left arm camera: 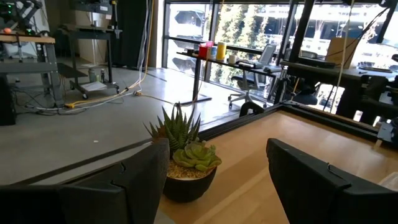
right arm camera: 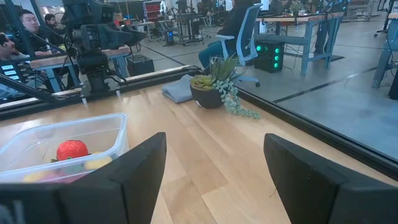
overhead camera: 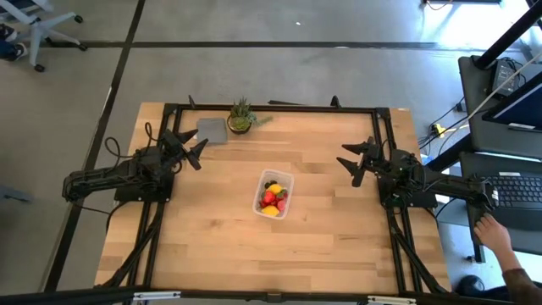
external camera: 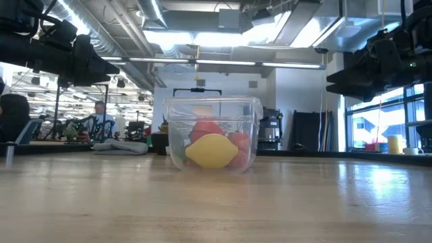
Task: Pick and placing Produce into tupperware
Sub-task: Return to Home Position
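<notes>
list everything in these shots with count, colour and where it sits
tupperware: one, clear, middle of the table
produce: several pieces, red, yellow and dark, inside the tupperware; exact count cannot be told
potted plant: one, green in a dark pot, at the table's back edge
grey piece: one, flat, grey, beside the potted plant on the left arm's side
table: one, light wood
person's hand: one, off the table past the right arm, by a dark keyboard
left tool: one, dark, open, empty, raised over the table's left side
right tool: one, dark, open, empty, raised over the table's right side
</notes>
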